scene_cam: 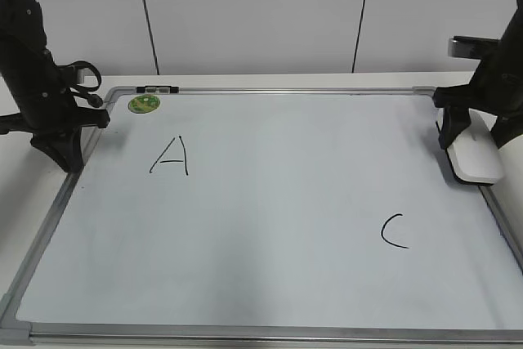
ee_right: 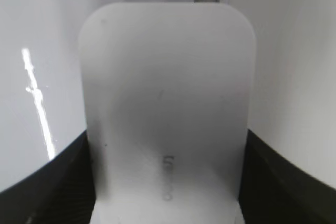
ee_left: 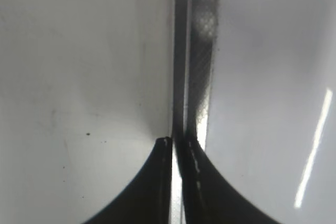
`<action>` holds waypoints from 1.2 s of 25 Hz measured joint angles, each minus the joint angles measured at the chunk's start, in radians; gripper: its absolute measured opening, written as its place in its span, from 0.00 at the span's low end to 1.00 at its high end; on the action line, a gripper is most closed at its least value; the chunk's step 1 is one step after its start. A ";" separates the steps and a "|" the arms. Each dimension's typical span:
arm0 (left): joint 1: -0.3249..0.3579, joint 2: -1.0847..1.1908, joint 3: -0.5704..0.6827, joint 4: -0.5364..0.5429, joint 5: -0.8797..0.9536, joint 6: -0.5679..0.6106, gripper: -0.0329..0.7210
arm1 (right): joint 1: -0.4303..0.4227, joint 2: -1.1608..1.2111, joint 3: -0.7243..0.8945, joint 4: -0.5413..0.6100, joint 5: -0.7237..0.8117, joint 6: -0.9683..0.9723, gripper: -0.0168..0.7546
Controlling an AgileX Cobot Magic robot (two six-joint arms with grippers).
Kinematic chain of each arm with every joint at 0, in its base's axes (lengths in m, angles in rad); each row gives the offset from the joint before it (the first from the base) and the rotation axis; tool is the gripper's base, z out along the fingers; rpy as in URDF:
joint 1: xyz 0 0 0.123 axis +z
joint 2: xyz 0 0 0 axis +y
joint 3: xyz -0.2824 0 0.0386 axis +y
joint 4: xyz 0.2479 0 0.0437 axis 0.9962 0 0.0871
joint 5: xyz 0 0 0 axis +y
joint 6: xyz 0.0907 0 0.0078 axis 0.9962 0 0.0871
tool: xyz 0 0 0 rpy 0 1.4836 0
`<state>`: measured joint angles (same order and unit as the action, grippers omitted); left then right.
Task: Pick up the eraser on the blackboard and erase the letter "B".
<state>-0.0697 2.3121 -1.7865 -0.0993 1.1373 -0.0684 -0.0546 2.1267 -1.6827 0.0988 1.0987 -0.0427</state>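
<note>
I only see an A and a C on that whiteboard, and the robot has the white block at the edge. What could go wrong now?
1. The eraser sits over the blackboard's frame at the right edge; set down there, it might tip or slide off.
2. The right gripper has its fingers on both sides of the eraser; a sweep inward could smear the letter C.
3. The left gripper rests closed at the left frame, near the letter A.

Left gripper (ee_left: 177, 142) jaws pressed together over the blackboard (ee_left: 273, 77) frame; white surfaces either side.
</note>
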 joint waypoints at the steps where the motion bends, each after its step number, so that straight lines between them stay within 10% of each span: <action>1: 0.000 0.000 0.000 0.000 0.000 0.000 0.07 | 0.000 0.000 0.000 0.000 -0.003 0.000 0.69; 22: 0.000 0.000 0.000 0.000 0.000 0.000 0.07 | 0.000 0.063 -0.015 0.002 0.034 -0.046 0.69; 30: 0.000 0.000 0.000 0.000 0.000 0.000 0.07 | 0.000 0.064 -0.063 0.010 0.084 -0.046 0.87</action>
<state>-0.0697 2.3121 -1.7867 -0.0993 1.1373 -0.0684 -0.0546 2.1911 -1.7456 0.1092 1.1831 -0.0890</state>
